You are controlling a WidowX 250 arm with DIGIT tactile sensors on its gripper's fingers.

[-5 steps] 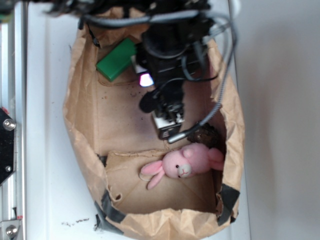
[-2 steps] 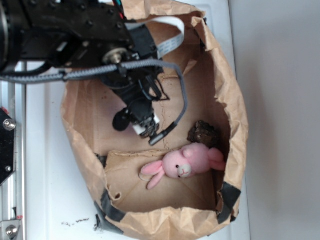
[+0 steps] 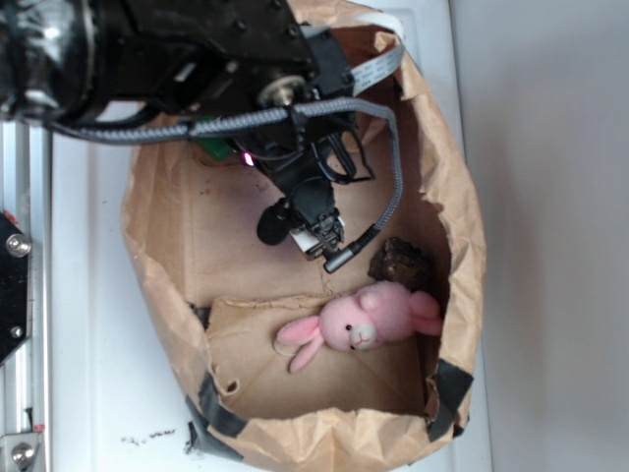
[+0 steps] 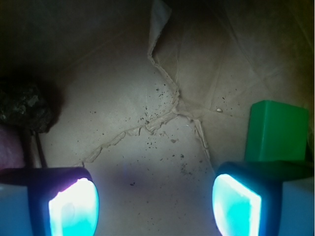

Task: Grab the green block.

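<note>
My pincer (image 4: 155, 206) is spread wide, nothing between the pads (image 4: 74, 209), just bare paper floor under the gap. Both pads glow cyan-white in the wrist view.

Green block (image 4: 278, 130) sits up and right in the wrist view, just beyond my right-side pad in that picture, standing on the bag floor. Its lower edge is hidden behind the pad housing, so I cannot tell if they touch. It is outside the gap, not lined up between the pads. In the exterior view only a sliver of the block (image 3: 209, 149) shows at the bag's upper left, mostly hidden under my arm (image 3: 167, 59).

I'm inside the brown paper bag (image 3: 157, 295), which lies open on the white tabletop (image 3: 93, 344). The pincer (image 3: 316, 236) hangs over the middle of the bag floor in the exterior view. Floor has creased seams and dark crumbs scattered on it.

Dark lumpy object (image 3: 398, 261) sits just beside the pincer tip, toward the bag's right wall; it shows at the left edge of the wrist view (image 4: 24, 105). Pink plush bunny (image 3: 359, 324) lies below it in the exterior view, touching or nearly touching the lump, well apart from the block.
</note>
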